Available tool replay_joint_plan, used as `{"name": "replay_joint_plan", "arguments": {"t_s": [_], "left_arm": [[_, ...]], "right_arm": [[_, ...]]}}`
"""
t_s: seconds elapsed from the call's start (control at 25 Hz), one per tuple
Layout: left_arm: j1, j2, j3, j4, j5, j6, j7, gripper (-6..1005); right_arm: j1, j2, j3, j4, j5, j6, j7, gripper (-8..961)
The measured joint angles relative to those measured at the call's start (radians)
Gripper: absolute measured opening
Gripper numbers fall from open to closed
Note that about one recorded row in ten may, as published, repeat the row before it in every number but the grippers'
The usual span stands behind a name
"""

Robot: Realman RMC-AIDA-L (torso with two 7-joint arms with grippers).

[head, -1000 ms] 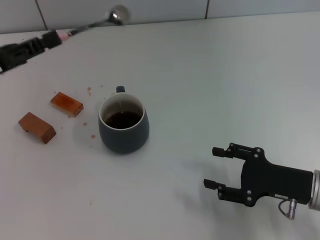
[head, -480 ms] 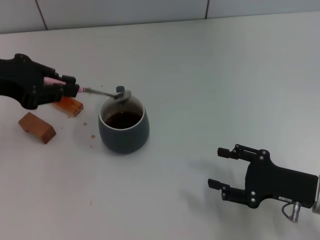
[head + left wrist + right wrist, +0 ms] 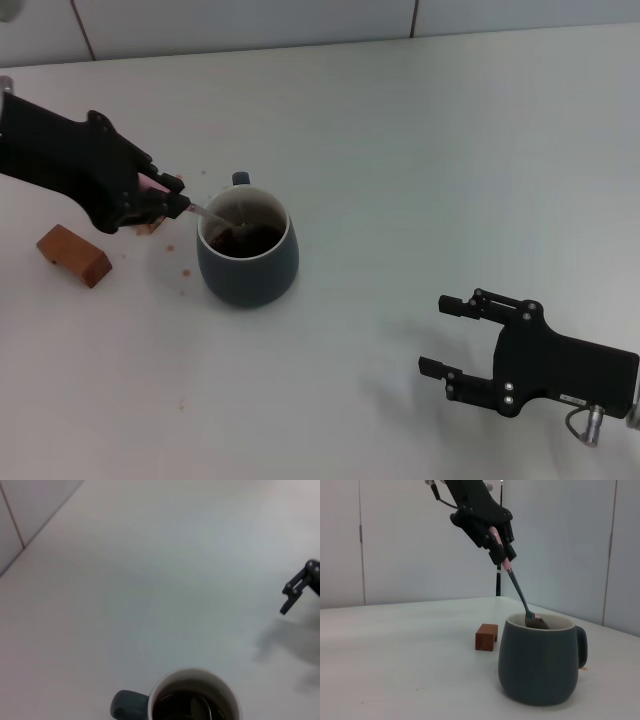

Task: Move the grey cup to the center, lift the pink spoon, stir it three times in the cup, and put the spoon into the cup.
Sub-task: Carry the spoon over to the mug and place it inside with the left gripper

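Left end effector (image 3: 170, 200) angles pink spoon (image 3: 517, 591) (bowl-down) into grey cup (image 3: 247, 250).

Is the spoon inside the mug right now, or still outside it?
Inside: the pink spoon slants down past the grey cup rim, held by the left hand.

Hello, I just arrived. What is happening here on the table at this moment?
The left gripper holds the pink spoon by its handle, tilted, with the bowl dipped inside the grey cup, which contains dark liquid. It looks like the stirring step. The right gripper is open and idle, low over the table, away from the cup. A brown block lies beside the cup; a second is mostly hidden behind the left gripper.
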Motion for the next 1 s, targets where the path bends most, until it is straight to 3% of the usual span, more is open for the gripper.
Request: {"name": "replay_joint_plan", "arguments": {"t_s": [0.16, 0.2, 0.4, 1.0], "left_arm": [[-0.007, -0.001, 0.045, 0.006, 0.018, -0.015, -0.020, 157], [-0.020, -0.002, 0.103, 0.013, 0.055, -0.037, -0.048, 158], [-0.038, -0.005, 0.191, 0.018, 0.125, -0.073, -0.085, 161], [-0.064, -0.011, 0.342, 0.066, 0.135, -0.087, -0.132, 169]], "right_arm": [[-0.002, 0.000, 0.000, 0.000, 0.000, 0.000, 0.000, 726], [-0.002, 0.000, 0.000, 0.001, 0.000, -0.001, 0.000, 726], [-0.003, 0.000, -0.003, 0.001, 0.000, -0.002, 0.000, 726], [-0.012, 0.000, -0.003, 0.000, 0.000, -0.010, -0.001, 726]]}}
